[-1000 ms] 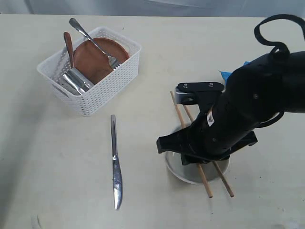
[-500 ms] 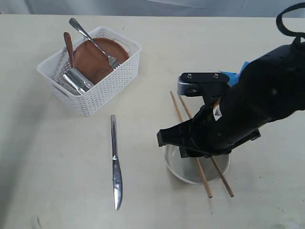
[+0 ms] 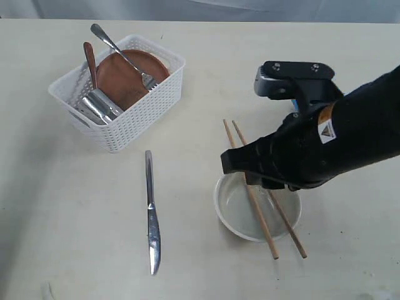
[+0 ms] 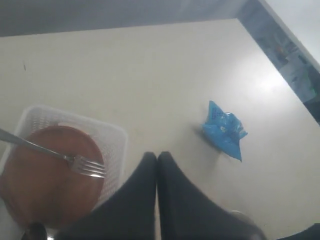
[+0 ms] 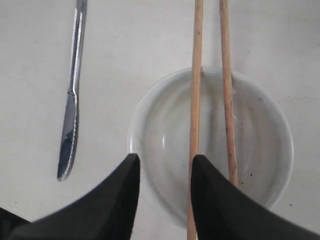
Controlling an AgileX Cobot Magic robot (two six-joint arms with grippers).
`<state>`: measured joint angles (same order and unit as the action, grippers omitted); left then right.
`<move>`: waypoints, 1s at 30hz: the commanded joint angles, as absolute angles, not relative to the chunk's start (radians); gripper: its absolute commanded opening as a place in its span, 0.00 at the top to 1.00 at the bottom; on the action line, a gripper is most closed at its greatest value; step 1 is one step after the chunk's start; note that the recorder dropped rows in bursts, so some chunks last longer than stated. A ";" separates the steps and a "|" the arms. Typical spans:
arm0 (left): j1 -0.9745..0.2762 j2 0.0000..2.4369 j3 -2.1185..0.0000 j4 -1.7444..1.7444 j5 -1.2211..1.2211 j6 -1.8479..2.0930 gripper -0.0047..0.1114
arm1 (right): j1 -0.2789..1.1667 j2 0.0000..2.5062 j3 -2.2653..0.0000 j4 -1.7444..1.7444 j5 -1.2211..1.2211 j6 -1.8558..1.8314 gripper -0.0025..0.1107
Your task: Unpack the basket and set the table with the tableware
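The white basket [image 3: 134, 128] stands at the back left of the table [image 3: 75, 206]. In it lie a brown plate [image 3: 128, 78], a fork [image 3: 119, 51], a wooden spoon [image 3: 90, 61] and a steel cup [image 3: 100, 106]. A knife [image 3: 151, 212] lies on the table in front of it. Two chopsticks [image 3: 259, 215] rest across the off-white bowl [image 3: 230, 209]. My right gripper [image 5: 165, 160] hovers open over the bowl, holding nothing. My left gripper [image 4: 157, 156] is shut and empty, high above the basket's corner [image 4: 117, 145]. It does not show in the exterior view.
A crinkly blue snack packet [image 4: 225, 130] lies on the table beyond the basket in the left wrist view. The bulky black right arm [image 3: 325, 147] hangs over the bowl's far side and hides part of the chopsticks.
My right arm has risen straight up over the bowl, uncovering most of it. The chopsticks stay lying across the bowl. Nothing else has moved.
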<state>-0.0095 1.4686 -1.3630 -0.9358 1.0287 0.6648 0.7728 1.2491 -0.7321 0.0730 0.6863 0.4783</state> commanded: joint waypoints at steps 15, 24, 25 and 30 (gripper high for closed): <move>-0.006 1.569 -1.356 -0.889 1.059 0.639 0.96 | 0.770 1.342 -0.733 -0.107 0.794 0.321 0.46; -0.006 1.569 -1.356 -0.889 1.053 0.639 0.96 | 0.770 1.506 -0.818 -0.107 0.787 0.308 0.46; -0.006 1.569 -1.356 -0.889 1.050 0.639 0.96 | 0.770 1.510 -0.826 -0.098 0.787 0.306 0.46; -0.006 1.569 -1.356 -0.889 1.037 0.639 0.96 | 0.770 1.512 -0.843 -0.084 0.787 0.306 0.46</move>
